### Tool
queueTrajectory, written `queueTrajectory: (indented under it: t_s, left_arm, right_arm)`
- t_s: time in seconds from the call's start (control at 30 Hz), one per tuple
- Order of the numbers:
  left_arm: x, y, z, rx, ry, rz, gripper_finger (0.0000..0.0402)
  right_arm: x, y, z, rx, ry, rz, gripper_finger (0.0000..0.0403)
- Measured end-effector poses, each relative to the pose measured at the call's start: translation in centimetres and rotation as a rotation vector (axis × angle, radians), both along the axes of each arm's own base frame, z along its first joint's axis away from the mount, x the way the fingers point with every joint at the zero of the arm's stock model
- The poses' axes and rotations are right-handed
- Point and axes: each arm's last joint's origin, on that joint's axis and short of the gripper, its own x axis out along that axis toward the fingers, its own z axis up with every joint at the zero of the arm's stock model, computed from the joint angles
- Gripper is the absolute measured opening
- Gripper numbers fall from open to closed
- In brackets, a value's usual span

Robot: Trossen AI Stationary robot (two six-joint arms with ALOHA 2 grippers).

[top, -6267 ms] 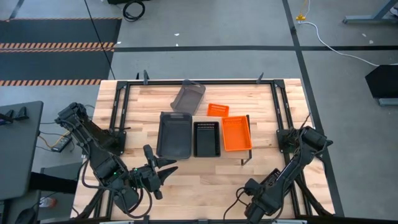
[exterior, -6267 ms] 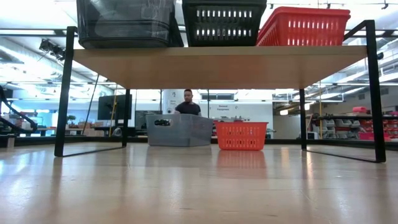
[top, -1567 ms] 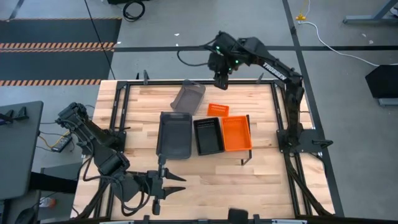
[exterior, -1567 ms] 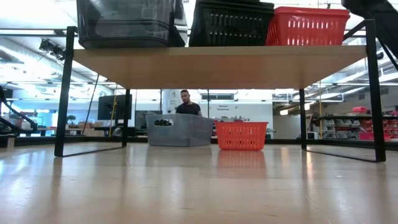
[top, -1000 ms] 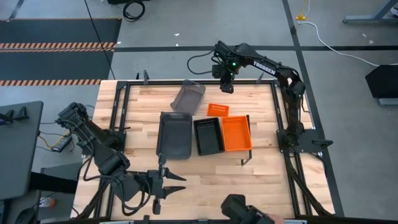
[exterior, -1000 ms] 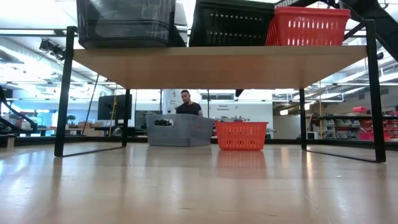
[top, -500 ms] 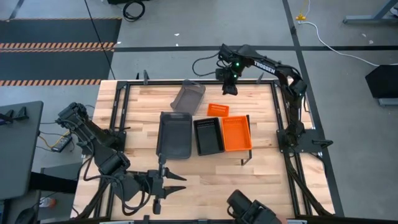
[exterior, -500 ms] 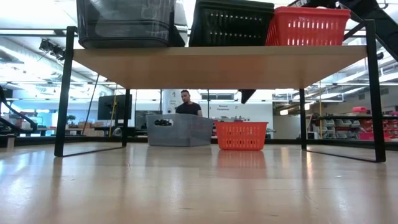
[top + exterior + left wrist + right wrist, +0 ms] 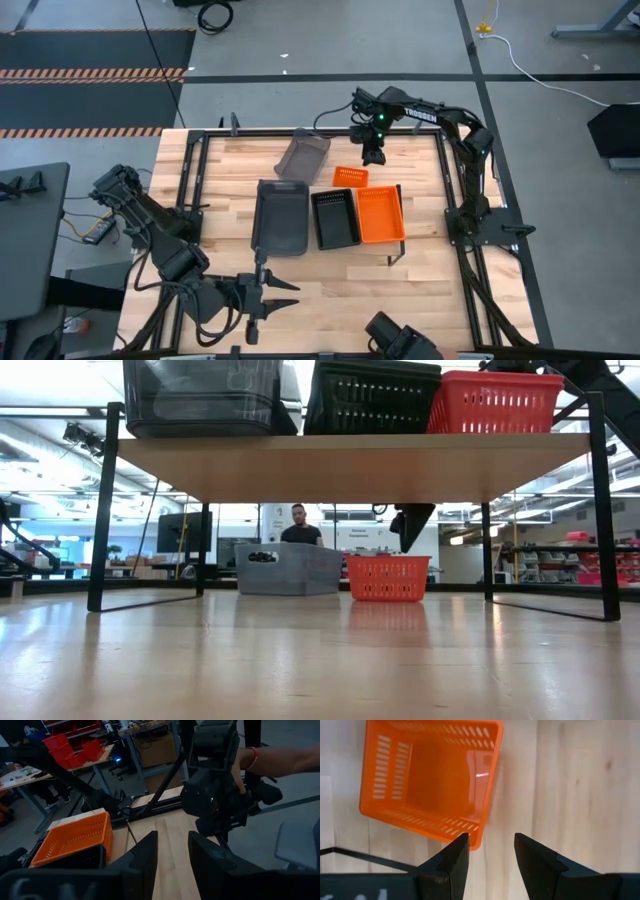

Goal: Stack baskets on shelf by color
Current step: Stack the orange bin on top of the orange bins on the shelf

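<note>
My right gripper (image 9: 372, 157), fingers released, hovered at one o'clock of the loose orange basket (image 9: 350, 177) to grasp its rim.

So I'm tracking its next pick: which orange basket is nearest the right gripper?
The small orange basket on the table behind the shelf; the right gripper hovers beside it. The other orange basket sits on the shelf.

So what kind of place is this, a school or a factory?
Probably a robot lab or workshop. Beyond the wooden table are workbenches loaded with red bins, bright ceiling lights, and a person sitting at a desk.
</note>
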Motion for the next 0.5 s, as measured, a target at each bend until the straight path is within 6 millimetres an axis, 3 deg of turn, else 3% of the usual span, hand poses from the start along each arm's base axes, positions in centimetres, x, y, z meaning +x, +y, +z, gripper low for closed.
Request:
queueTrajectory:
  t_s: [0.5]
  left_arm:
    - [0.0, 0.0, 0.0, 0.000, 0.000, 0.000, 0.0117]
  right_arm:
    - [0.6, 1.4, -2.3, 0.085, -0.079, 0.032, 0.0164]
